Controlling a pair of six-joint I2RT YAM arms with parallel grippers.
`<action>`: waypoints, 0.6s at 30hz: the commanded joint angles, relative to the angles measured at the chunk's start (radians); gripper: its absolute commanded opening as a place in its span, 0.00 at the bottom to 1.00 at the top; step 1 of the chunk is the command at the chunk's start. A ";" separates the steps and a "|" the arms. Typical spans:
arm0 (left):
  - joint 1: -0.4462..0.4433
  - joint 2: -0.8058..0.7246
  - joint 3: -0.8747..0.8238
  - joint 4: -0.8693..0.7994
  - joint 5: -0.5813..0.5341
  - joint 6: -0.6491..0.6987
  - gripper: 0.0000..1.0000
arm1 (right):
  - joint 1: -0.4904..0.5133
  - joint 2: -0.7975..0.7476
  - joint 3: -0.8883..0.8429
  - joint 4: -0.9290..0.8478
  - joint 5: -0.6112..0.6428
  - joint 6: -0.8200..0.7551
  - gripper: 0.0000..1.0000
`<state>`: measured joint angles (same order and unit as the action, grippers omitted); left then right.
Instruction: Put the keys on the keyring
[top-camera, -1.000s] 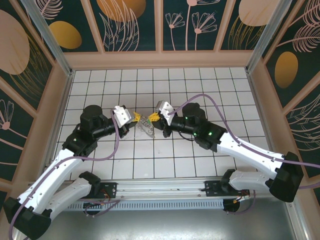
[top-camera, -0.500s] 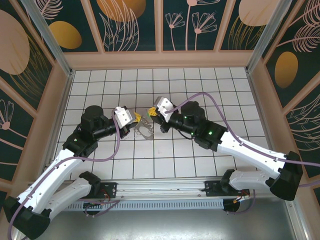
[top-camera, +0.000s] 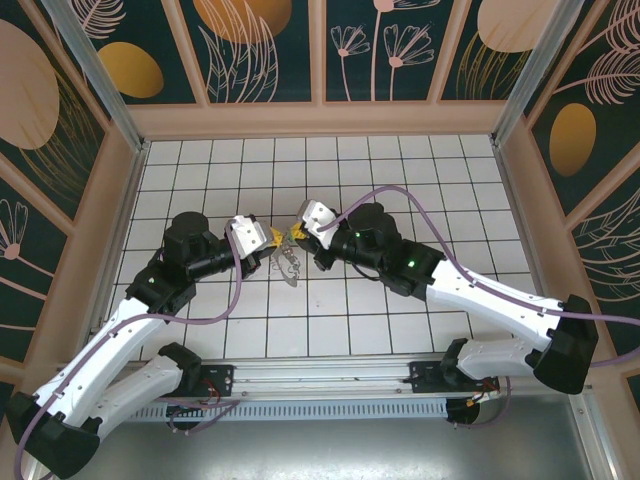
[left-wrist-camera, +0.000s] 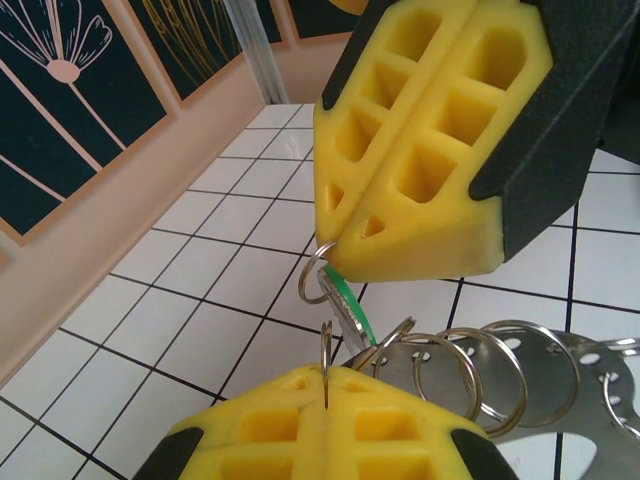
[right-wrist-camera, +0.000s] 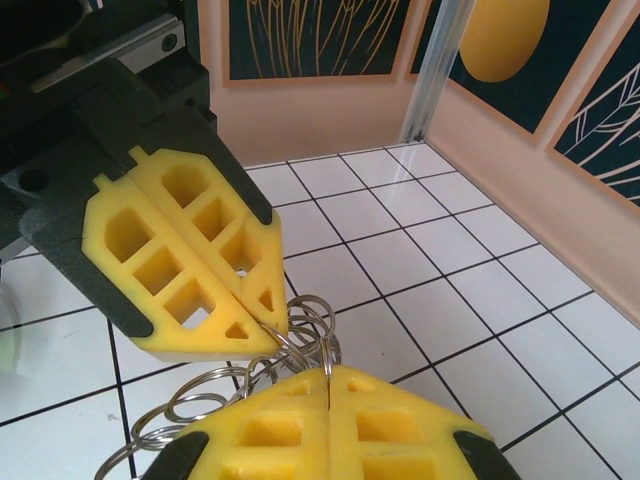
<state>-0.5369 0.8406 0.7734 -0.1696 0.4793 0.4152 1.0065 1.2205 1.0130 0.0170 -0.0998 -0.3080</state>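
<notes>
Just above the left gripper, whose jaws are pinched shut on a coil of the keyring, the right gripper is clamped on the small loop that carries the green-tagged keys, so the keys hang between the two tips. To do this well, I'd keep the left gripper as a fixed anchor and work the loop's end along the coil's gap with small twists, not pulls. Both grips sit at the very tips and could slip.
</notes>
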 joint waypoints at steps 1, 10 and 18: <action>-0.007 -0.005 0.020 0.017 -0.011 0.012 0.00 | 0.012 0.012 0.031 -0.001 -0.027 0.003 0.00; -0.007 -0.001 0.021 0.019 -0.011 0.011 0.00 | 0.012 0.007 0.026 -0.007 -0.060 0.003 0.00; -0.008 -0.001 0.021 0.021 -0.013 0.011 0.00 | 0.010 -0.006 0.016 -0.006 -0.080 0.016 0.00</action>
<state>-0.5369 0.8406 0.7734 -0.1837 0.4622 0.4156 1.0103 1.2274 1.0130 0.0097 -0.1581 -0.3050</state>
